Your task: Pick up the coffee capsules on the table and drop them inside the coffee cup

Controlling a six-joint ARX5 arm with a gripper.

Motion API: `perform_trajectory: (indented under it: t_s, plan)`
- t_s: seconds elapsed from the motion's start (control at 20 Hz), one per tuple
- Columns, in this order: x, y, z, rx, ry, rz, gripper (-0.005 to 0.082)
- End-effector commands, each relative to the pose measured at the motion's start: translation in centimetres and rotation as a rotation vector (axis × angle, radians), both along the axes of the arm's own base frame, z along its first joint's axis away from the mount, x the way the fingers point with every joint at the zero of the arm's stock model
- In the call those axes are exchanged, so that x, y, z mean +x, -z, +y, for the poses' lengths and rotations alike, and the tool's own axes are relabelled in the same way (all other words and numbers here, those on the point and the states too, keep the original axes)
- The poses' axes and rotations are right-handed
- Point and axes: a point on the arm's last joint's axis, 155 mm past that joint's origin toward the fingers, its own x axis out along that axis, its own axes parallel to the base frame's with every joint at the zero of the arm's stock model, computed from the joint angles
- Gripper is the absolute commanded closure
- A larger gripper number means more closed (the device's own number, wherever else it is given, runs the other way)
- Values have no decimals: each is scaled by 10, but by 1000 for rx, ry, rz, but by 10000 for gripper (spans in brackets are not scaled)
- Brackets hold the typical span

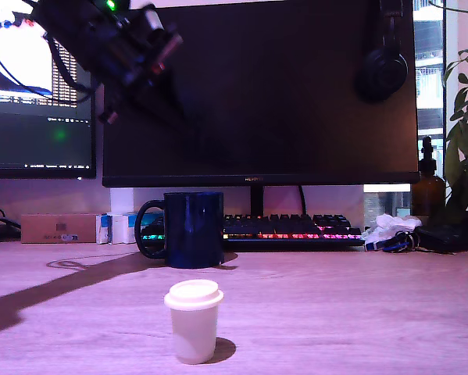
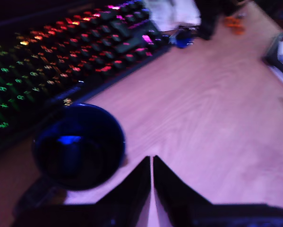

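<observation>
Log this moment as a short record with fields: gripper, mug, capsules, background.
gripper: raised above the desk, fingers nearly closed with a thin gap, nothing between them
mug: dark blue mug upright in front of the keyboard, handle toward the exterior view's left; a blue patch inside in the wrist view, unclear whether capsule or reflection
capsules: white capsule standing on the desk, nearer the camera than the mug, apart from it; no blue capsule on the desk
background: dark monitor, brown bottle

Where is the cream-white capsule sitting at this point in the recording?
In the exterior view the cream-white capsule stands upright on the table, nearer the camera than the dark blue mug and apart from it. The wrist view does not show it.
</observation>
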Motion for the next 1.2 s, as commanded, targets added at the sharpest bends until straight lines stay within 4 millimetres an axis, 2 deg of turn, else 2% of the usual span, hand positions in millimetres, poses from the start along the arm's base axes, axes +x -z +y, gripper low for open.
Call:
perform_trajectory:
  t_s: [0.0,0.15,0.3,0.7,0.9,1.15]
  plan:
    - [-8,-18,2,-26,6,-31,791]
    - [-13,-32,2,-43,22,-64,791]
    - [-13,-37,1,-50,28,-83,791]
    - [-8,-40,-1,-57,49,-134,791]
    - [-12,-33,-2,-78,60,-158,791]
    - [-36,-27,3,-121,77,-234,791]
